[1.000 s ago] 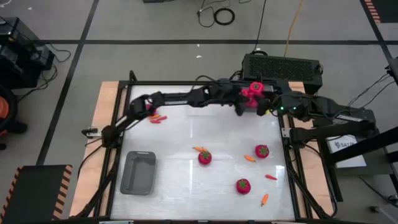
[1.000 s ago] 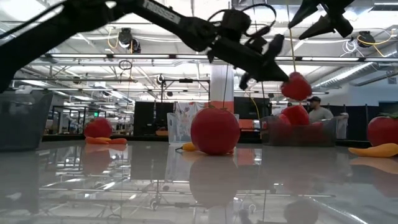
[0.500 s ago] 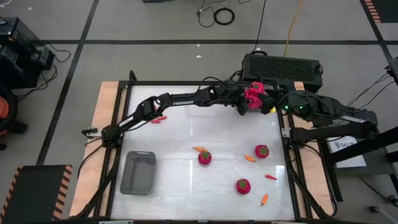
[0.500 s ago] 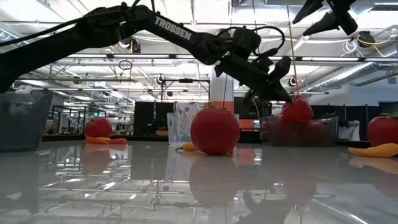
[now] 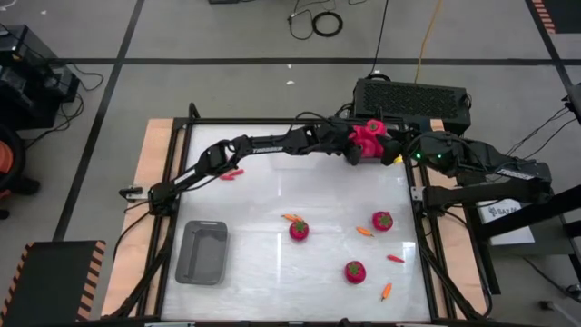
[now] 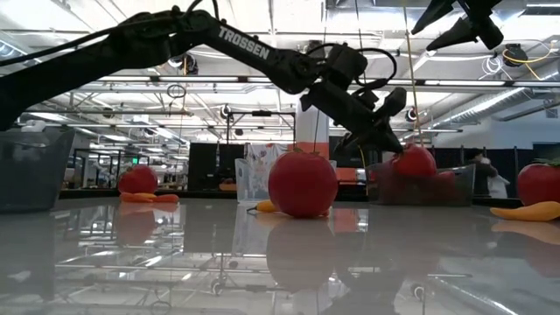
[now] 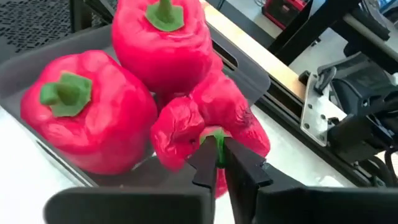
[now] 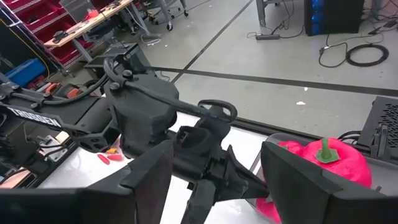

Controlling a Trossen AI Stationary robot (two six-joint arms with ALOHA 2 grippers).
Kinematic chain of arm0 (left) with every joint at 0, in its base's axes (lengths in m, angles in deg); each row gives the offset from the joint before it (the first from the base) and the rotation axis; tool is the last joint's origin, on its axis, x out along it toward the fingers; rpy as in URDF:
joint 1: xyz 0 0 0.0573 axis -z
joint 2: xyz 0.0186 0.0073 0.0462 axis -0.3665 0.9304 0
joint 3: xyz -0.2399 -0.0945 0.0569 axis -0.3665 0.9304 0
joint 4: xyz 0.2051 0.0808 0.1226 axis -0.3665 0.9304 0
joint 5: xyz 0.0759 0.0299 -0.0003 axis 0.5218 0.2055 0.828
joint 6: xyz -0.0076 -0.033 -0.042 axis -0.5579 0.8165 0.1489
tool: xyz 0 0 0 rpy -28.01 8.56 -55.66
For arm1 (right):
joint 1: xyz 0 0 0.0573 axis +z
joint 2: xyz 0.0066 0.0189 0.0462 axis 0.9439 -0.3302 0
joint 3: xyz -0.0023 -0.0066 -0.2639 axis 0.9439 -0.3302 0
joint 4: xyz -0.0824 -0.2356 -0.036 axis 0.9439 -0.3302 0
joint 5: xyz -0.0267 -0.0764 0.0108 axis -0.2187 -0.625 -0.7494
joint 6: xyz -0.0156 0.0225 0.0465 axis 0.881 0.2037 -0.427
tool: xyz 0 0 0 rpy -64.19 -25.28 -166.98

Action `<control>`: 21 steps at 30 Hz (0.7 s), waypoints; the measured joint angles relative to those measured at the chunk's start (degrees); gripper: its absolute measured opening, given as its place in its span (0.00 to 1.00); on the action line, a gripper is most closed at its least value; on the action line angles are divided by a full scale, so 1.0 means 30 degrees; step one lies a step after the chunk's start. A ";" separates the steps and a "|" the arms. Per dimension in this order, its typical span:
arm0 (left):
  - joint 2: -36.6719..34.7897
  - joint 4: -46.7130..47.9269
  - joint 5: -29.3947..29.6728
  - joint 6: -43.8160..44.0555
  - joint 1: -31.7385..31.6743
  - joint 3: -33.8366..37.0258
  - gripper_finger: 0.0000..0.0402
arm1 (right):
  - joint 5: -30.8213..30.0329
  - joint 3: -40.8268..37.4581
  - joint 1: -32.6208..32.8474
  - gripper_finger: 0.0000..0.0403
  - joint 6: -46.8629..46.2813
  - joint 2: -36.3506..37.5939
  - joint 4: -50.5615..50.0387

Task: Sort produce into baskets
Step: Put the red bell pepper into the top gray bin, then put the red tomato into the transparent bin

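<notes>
We see two arms, and the left arm (image 5: pixel 263 145) is the largest thing: it lies stretched across the far side of the table (image 5: pixel 272 209), its long axis going from the near left to the far right corner. Its left gripper (image 7: pixel 217 163) has the fingers together, clamped on the green stem of a red fruit (image 7: pixel 208 127) at the far grey basket (image 5: pixel 397 156), which stands in the far right corner. In this basket we count three red fruits in the left wrist view: the held one and two others (image 7: pixel 87 115) (image 7: pixel 163 43), all with green tops pointing up. The right gripper (image 8: pixel 214 180) hangs beside the same basket with its fingers wide apart.

There are two baskets; the second basket (image 5: pixel 202 252) lies near the near left corner, with its long axis running from far to near.

On the bare table we count four more red fruits (image 5: pixel 299 230) (image 5: pixel 382 220) (image 5: pixel 354 270), well apart from each other. The small peppers are the smallest things: one (image 5: pixel 365 232), one (image 5: pixel 396 259), one (image 5: pixel 386 292), some orange ones (image 5: pixel 290 218) touching the middle fruit, and red ones (image 5: pixel 231 173) under the left arm. How many those last are we cannot tell.
</notes>
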 joint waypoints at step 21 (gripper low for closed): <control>-0.4500 0.6954 -0.3533 -0.5548 -0.1193 -0.0010 0.39 | 0.3677 0.0000 0.0000 0.58 0.1001 -0.0709 0.0117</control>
